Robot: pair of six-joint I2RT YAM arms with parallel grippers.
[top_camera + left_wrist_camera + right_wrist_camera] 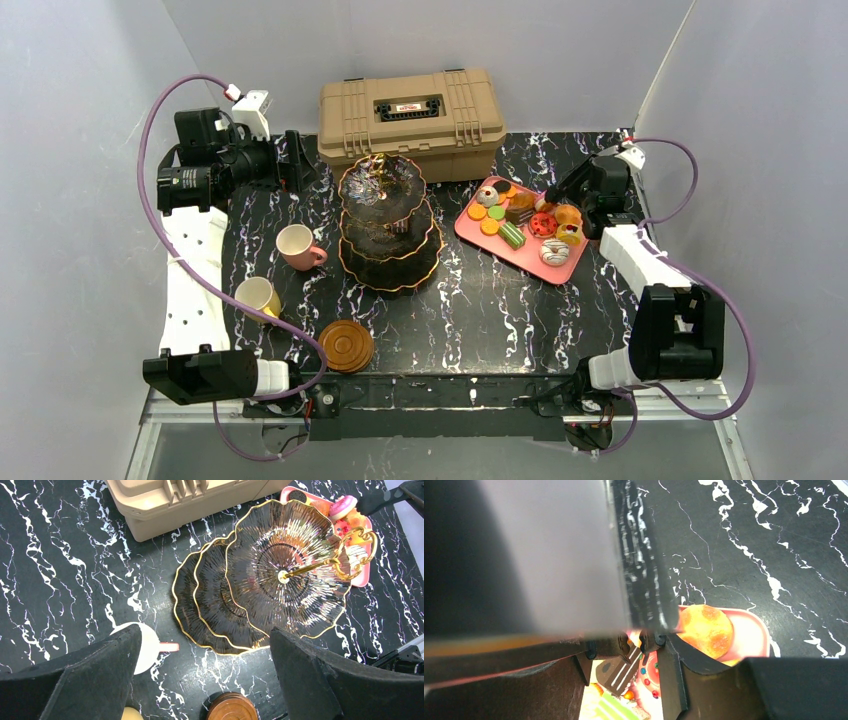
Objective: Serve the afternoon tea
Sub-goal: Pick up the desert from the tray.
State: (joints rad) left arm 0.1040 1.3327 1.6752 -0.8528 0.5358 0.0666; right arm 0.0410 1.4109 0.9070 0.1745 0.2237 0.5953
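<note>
While the saucers (345,345) and cups (297,246) sit near left, the bare stand (388,225) stands mid desk (480,320). Far right, your half-closed right end effector (624,655) straddles a pastry (619,672) on the tray (751,635), though I can't tell whether it grips. Squeeze gently and lift straight up. At far left, the left end effector (205,631) gapes wide and holds nothing.

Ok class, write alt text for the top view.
Empty black scalloped three-tier stand with gold rims stands centre. Beside it the right end effector reaches over a pink tray of colourful pastries; pink and yellow cups sit left.
</note>
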